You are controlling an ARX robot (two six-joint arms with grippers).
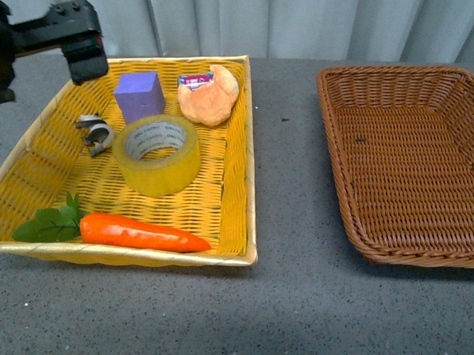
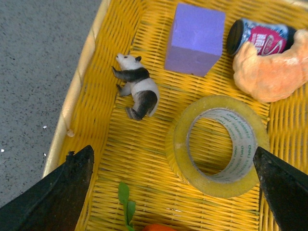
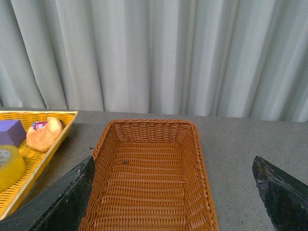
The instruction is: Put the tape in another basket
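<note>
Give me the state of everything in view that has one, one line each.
tape: lying flat, hole up, in the yellow basket, ungripped
brown basket: none of the items in it
left pincer: open, over the yellow basket, holding nothing
right pincer: open, holding nothing
can: on its side beside the croissant
panda figure: lying on its side

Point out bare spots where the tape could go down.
The brown basket is bare wall to wall, as is the table strip between both baskets. The yellow basket is crowded: tape, purple block, croissant and panda at the back, carrot along the front.
</note>
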